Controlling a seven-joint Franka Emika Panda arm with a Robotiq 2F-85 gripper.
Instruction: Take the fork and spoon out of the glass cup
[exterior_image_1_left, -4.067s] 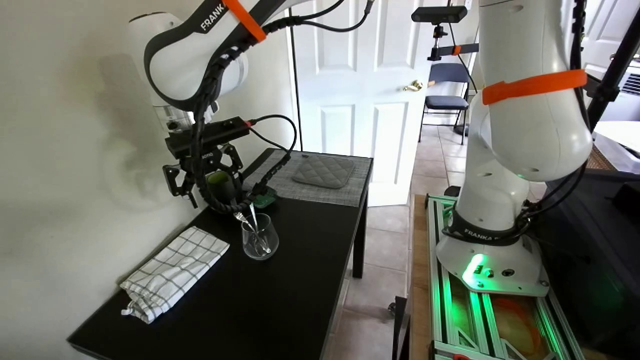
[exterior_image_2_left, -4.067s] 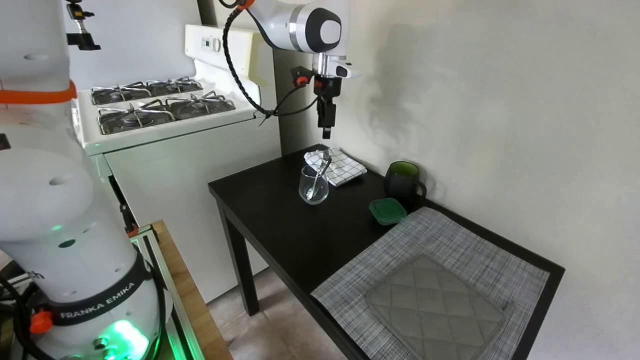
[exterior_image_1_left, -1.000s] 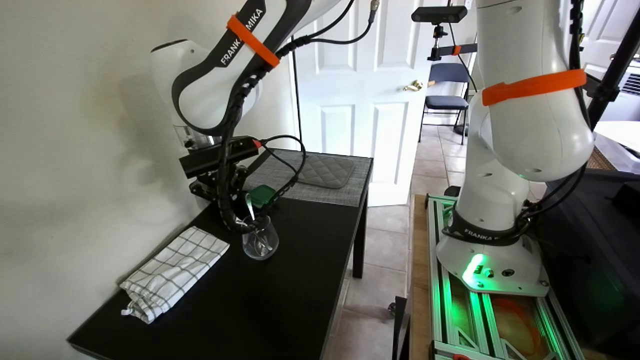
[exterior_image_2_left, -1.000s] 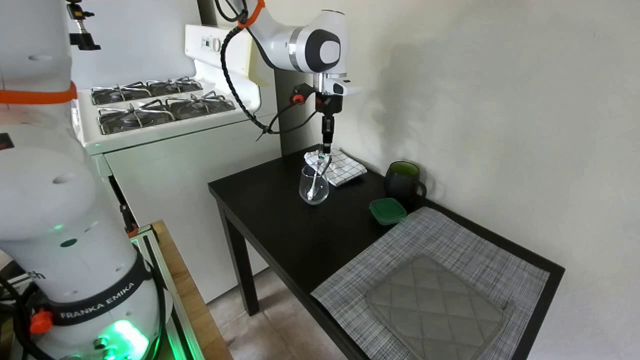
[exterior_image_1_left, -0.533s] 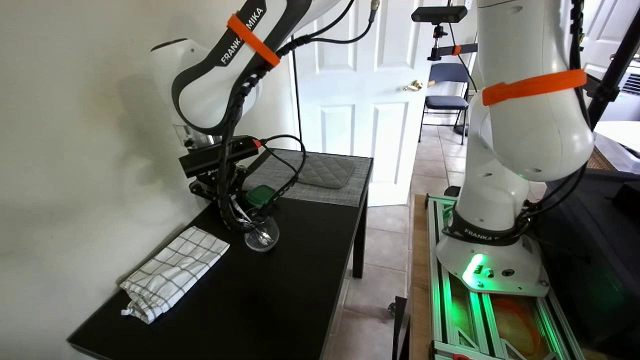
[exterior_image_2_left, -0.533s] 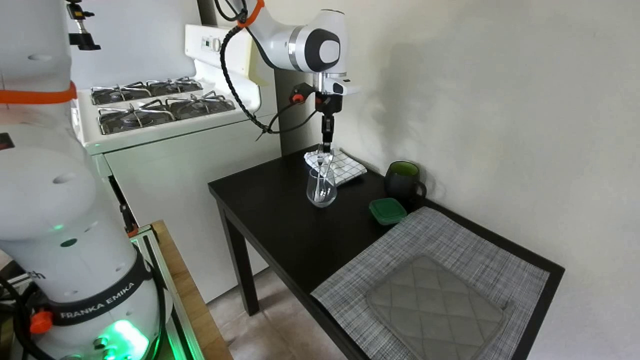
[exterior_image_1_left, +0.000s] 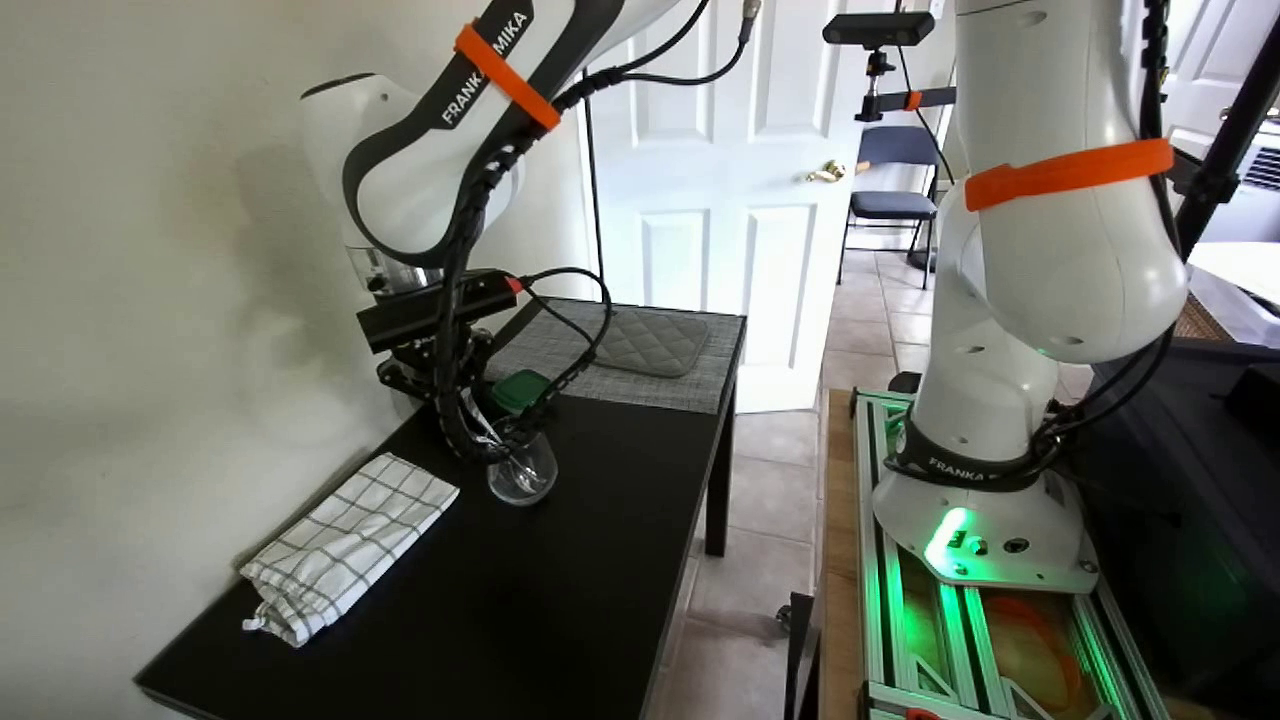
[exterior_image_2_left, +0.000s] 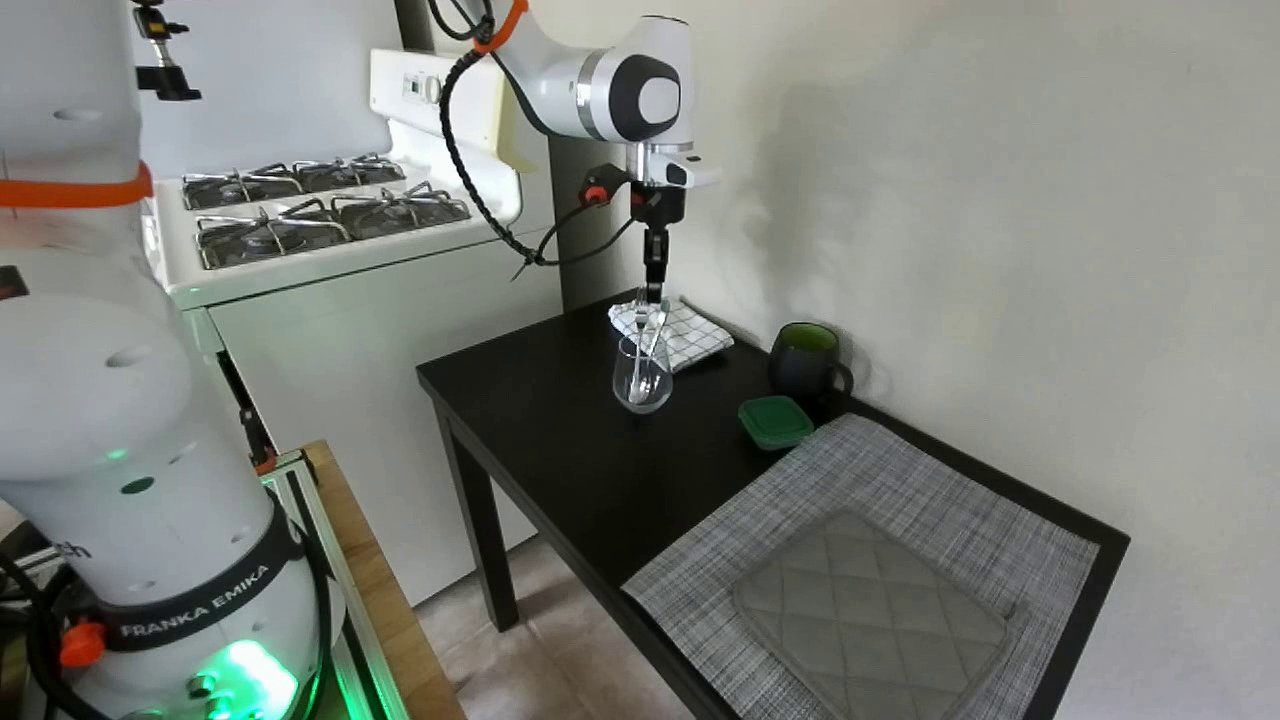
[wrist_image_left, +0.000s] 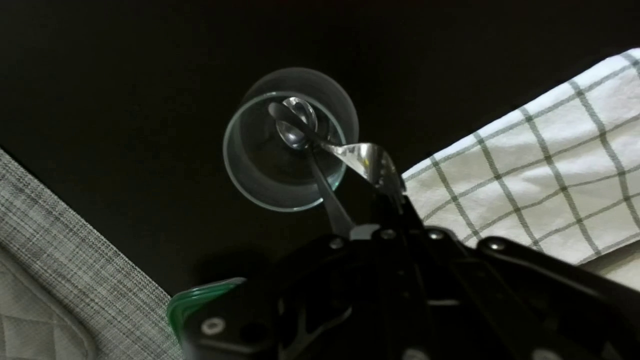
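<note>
The glass cup (wrist_image_left: 286, 208) stands on the black table with the fork (wrist_image_left: 367, 157) and spoon (wrist_image_left: 292, 139) leaning inside it. In the wrist view the fork's tines point upward and end at the fingertips of my gripper (wrist_image_left: 398, 201), which is shut, seemingly pinching the tine ends. The spoon has its bowl down in the cup; its handle runs up past the outer side of my left-hand finger, where the end is partly hidden. An exterior view shows my gripper (exterior_image_2_left: 655, 298) just above the cup (exterior_image_2_left: 626, 388). Elsewhere, a cable (exterior_image_1_left: 455, 400) covers the fingers.
A checked cloth (exterior_image_2_left: 690, 345) lies behind the cup by the wall. A dark mug (exterior_image_2_left: 800, 372) and a green-lidded container (exterior_image_2_left: 775, 422) stand on the placemat side. The woven placemat (exterior_image_2_left: 690, 600) bears a quilted grey pad (exterior_image_2_left: 870, 620).
Since about four seconds ago my arm has come down and the wide-spread jaws have shut. In the last second the cup slid toward the placemat and the utensils shifted; the gripper rose very slightly.
</note>
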